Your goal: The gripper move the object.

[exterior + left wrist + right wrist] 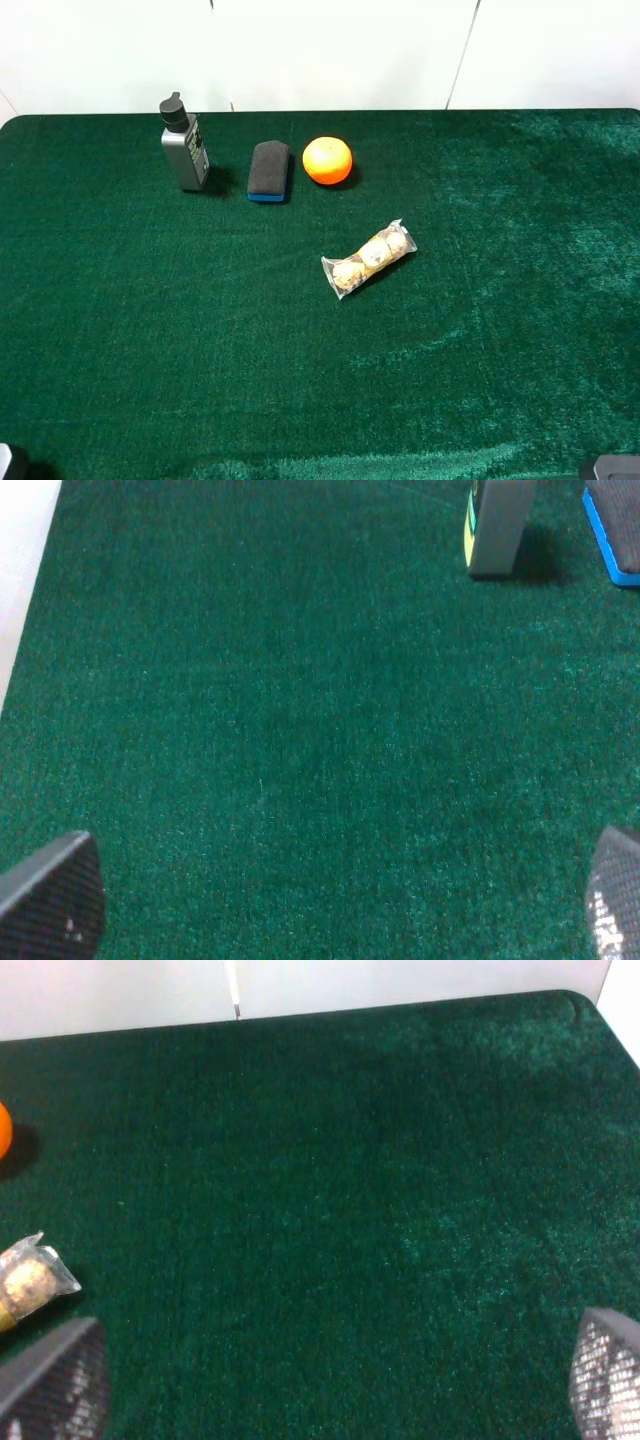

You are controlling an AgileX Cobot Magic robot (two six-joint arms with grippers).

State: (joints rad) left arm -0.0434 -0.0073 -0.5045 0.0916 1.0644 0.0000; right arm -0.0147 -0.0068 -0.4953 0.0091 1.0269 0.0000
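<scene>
Both grippers, left (340, 900) and right (330, 1385), hovered spread wide and empty over the table (150, 350); orange fruit (327, 160) sat beside the eraser block (268, 170), far side.

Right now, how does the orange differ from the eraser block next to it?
The orange is round, glossy and bright orange; the eraser block is elongated, matte and black over a blue base. The orange stands taller, while the eraser lies flat and longer. Both rest untouched on the green cloth, side by side near the far edge.
</scene>
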